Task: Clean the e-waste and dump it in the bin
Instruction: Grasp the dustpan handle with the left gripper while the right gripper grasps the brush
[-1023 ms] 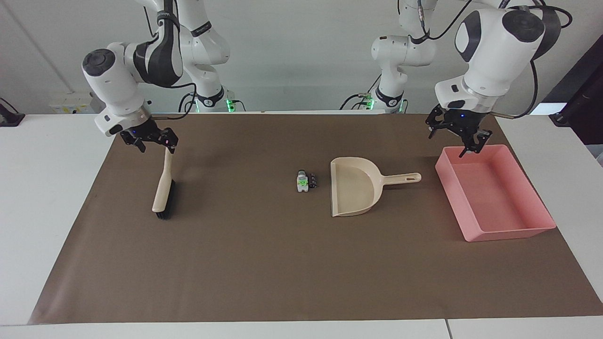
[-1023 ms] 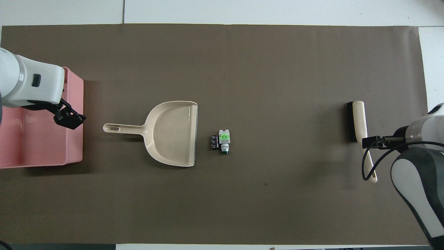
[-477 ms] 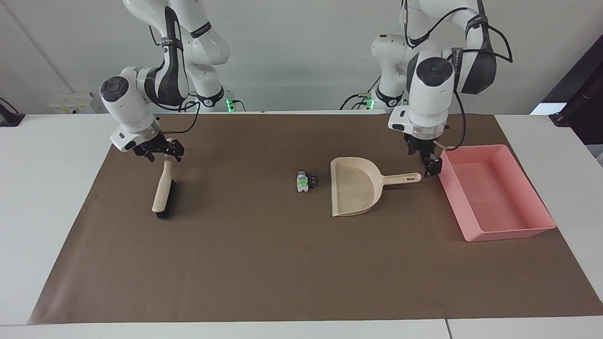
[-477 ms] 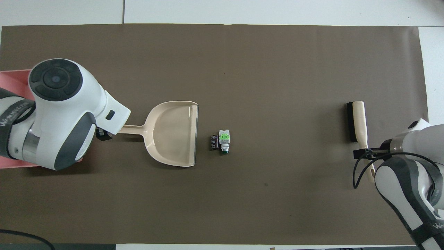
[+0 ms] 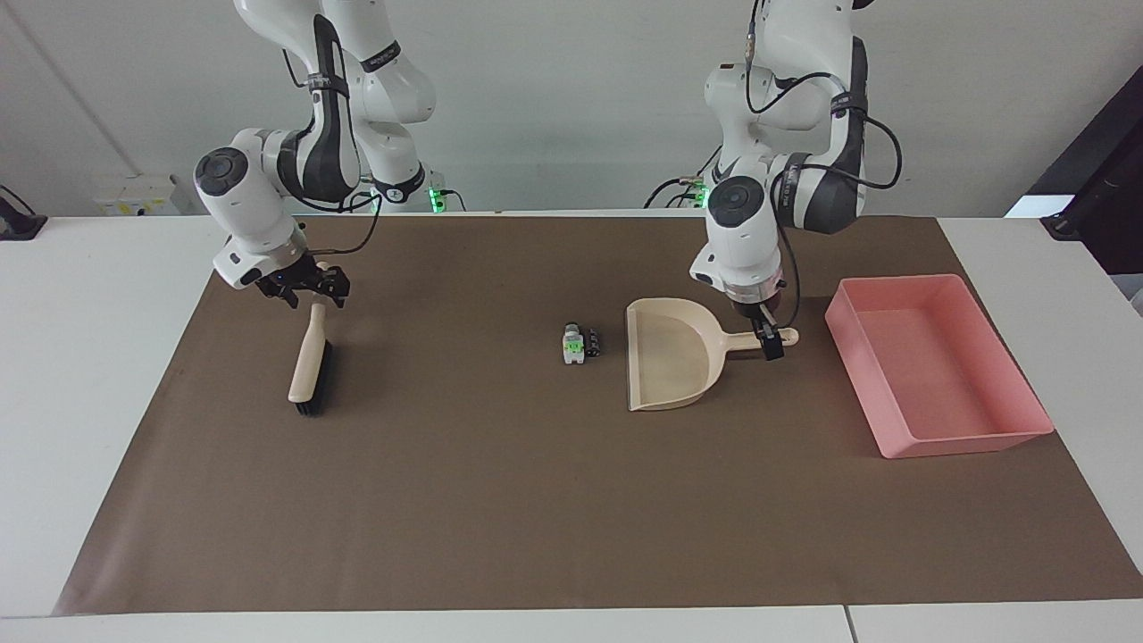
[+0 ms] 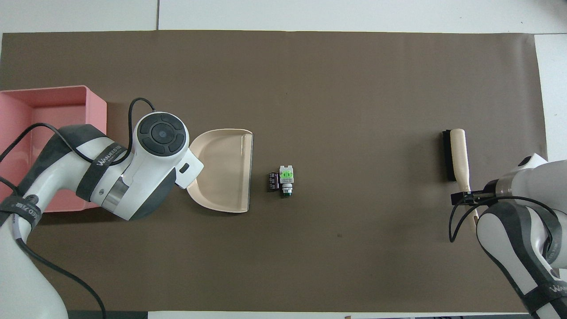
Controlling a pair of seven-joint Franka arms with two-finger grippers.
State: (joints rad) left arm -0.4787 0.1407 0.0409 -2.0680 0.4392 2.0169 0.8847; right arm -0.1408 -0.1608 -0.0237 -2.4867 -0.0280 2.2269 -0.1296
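Observation:
The e-waste (image 5: 579, 343) is a small white part with green marks and a black part beside it, lying on the brown mat next to the beige dustpan's (image 5: 670, 357) open mouth; it also shows in the overhead view (image 6: 282, 179). My left gripper (image 5: 769, 342) is down at the dustpan's handle; in the overhead view the arm hides it and the handle, and only the dustpan's pan (image 6: 226, 168) shows. My right gripper (image 5: 304, 291) is open, just over the near end of the brush's (image 5: 308, 366) handle. The pink bin (image 5: 969, 441) stands empty at the left arm's end.
The brush (image 6: 458, 155) lies flat toward the right arm's end, bristles facing sideways on the mat. The bin (image 6: 57, 91) sits partly under the left arm's elbow in the overhead view. A brown mat (image 5: 500, 500) covers the white table.
My left gripper has swung from over the bin's near corner down to the dustpan's handle. My right gripper has lowered slightly toward the brush handle's end. Nothing else has moved.

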